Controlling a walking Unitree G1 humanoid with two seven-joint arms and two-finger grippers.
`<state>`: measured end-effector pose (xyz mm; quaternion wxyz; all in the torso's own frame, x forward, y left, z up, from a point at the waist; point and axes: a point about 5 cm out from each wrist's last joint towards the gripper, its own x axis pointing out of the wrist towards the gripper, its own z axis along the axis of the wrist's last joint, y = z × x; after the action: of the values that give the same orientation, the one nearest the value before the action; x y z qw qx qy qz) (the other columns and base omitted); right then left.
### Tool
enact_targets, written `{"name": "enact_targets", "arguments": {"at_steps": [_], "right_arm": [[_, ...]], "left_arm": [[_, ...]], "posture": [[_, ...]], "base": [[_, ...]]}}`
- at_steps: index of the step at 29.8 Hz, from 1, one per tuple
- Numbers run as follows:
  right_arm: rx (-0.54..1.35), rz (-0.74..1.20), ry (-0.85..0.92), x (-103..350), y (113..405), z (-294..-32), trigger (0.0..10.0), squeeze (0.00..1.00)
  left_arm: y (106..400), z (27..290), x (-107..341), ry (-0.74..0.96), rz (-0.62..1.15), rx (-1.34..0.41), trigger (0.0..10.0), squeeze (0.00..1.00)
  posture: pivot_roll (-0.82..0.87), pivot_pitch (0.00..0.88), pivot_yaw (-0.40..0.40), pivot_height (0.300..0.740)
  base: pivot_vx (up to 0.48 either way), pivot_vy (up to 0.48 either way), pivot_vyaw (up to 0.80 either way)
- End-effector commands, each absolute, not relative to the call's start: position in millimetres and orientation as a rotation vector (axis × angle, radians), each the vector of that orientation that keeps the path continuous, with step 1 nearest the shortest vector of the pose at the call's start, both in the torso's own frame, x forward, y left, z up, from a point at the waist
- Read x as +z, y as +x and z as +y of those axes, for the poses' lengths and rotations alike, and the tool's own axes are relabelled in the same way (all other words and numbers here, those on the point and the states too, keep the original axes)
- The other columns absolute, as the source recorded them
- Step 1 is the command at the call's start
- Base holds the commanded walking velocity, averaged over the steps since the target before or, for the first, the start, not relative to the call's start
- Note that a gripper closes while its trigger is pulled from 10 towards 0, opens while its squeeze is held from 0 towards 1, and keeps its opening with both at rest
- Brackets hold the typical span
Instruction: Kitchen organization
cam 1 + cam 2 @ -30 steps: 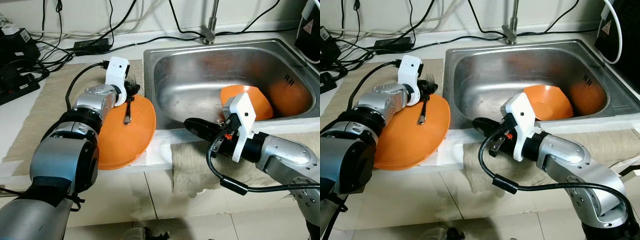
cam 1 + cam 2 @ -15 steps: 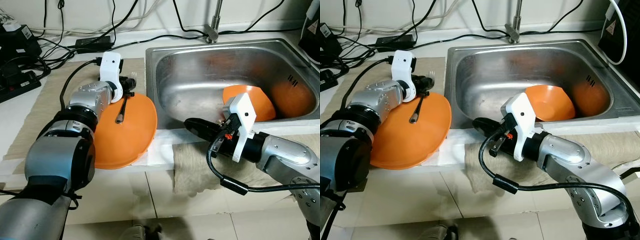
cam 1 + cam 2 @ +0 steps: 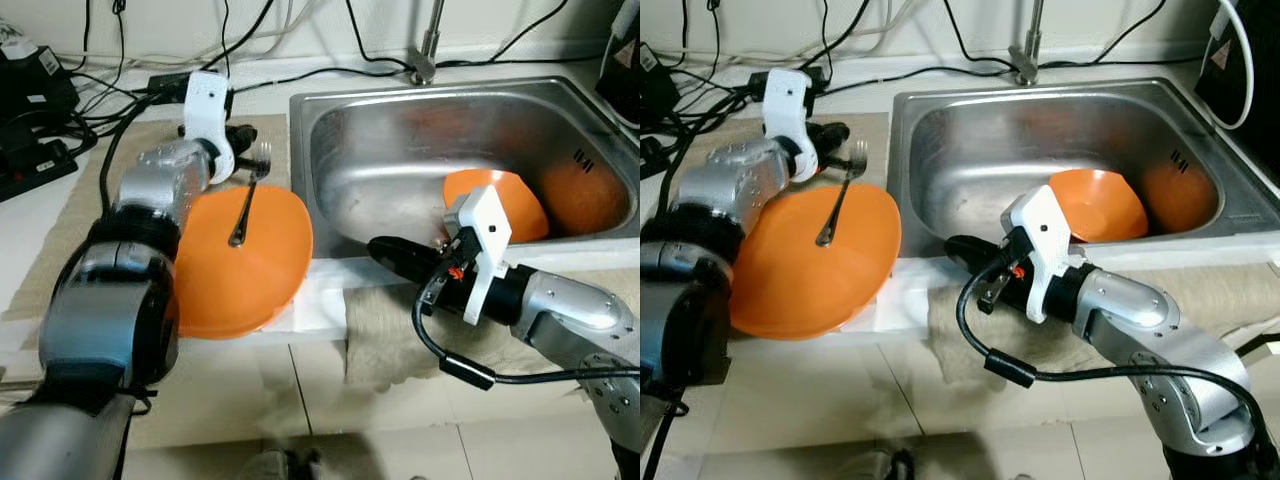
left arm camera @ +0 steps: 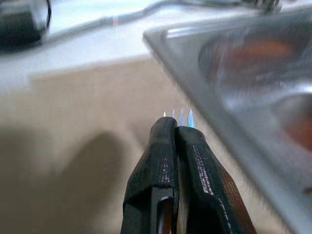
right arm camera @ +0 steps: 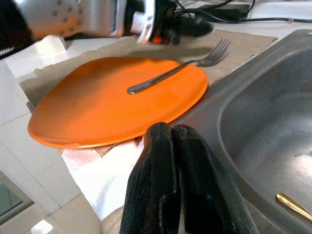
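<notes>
We see fork (image 3: pixel 248 190) lying on orange plate (image 3: pixel 240 270), tines past plate's far rim, over beige mat (image 3: pixel 70 215). Our left gripper (image 4: pixel 176 127) sits just beside fork tines, fingers pressed together, nothing between them. Our right gripper (image 5: pixel 170 139) hovers at front rim of steel sink (image 3: pixel 400 150), fingers together, empty. Orange bowl (image 3: pixel 505 200) rests tilted inside sink, near right wall. We note black cables (image 3: pixel 110 90) along counter behind mat.
</notes>
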<state>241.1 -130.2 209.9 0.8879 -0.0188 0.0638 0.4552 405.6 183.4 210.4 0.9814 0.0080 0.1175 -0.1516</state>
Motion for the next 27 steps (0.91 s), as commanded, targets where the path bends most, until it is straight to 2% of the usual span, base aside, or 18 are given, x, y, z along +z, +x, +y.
{"name": "enact_targets", "arguments": {"at_steps": [1,6,15,24,27], "right_arm": [[0.95,0.12,-0.043,210.9,241.7,-130.1,10.0,0.0],[0.936,0.131,-0.06,207.7,249.3,-135.5,10.0,0.0],[0.875,0.133,-0.061,198.3,263.5,-138.2,10.0,0.0],[0.841,0.114,-0.04,193.4,267.6,-135.9,10.0,0.0],[0.834,0.108,-0.038,189.9,267.9,-135.1,10.0,0.0]], "left_arm": [[402.7,191.0,219.9,0.002,0.206,-0.283,10.0,0.0],[380.5,204.8,232.3,-0.023,0.098,-0.194,10.0,0.0],[351.0,207.6,231.2,-0.075,-0.042,-0.095,10.0,0.0],[317.3,199.8,211.0,-0.062,-0.057,-0.05,10.0,0.0],[300.7,190.1,210.2,-0.064,-0.077,-0.08,10.0,0.0]], "posture": [[-0.02,0.04,0.048,0.74],[0.01,0.028,0.013,0.74],[0.04,0.007,0.001,0.74],[0.05,0.004,0.011,0.74],[0.06,0.001,0.013,0.74]], "base": [[0.0,0.0,0.0],[0.0,0.0,0.0],[0.0,0.0,0.0],[0.0,0.0,0.0],[0.0,0.0,0.0]]}}
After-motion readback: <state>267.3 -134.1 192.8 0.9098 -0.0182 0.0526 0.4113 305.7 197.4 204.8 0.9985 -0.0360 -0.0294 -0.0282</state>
